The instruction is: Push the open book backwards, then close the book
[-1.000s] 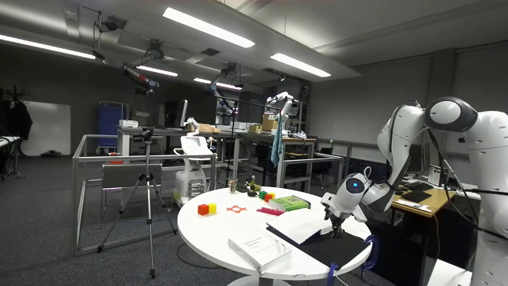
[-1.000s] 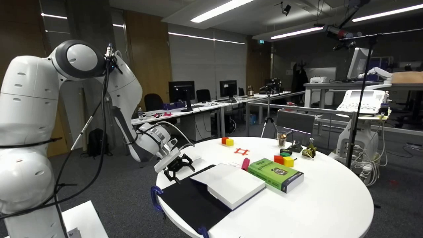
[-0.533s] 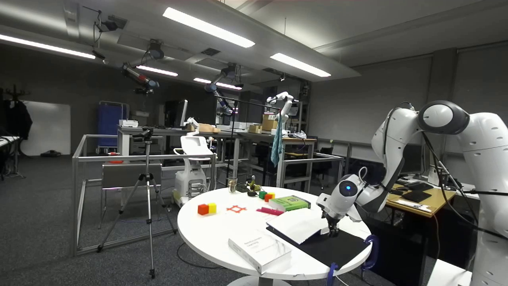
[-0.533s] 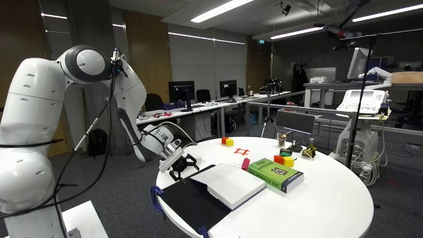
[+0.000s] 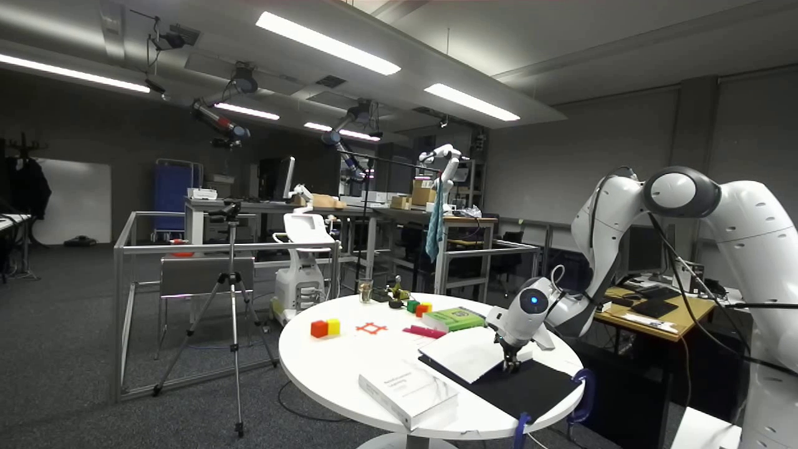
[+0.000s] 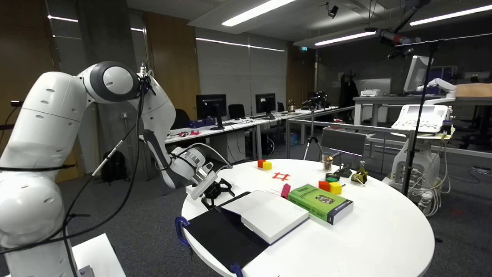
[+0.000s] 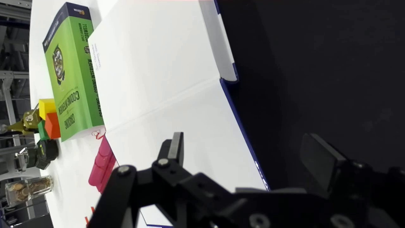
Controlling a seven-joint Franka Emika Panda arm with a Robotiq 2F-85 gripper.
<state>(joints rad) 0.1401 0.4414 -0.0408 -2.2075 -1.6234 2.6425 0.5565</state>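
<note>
One open book (image 7: 166, 85) looks heavy, its stiff-looking cover (image 7: 208, 134) best lifted by the wrist-view six-o'clock edge; the tool (image 7: 245, 142) is spread.

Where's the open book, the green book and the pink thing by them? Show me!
Open book (image 6: 269, 214): in an exterior view, on the white page on top of its thick stack.
Green book (image 7: 69, 85): in the wrist view, on its front cover.
Pink thing (image 7: 100, 167): in the wrist view, on its brighter face.
</note>
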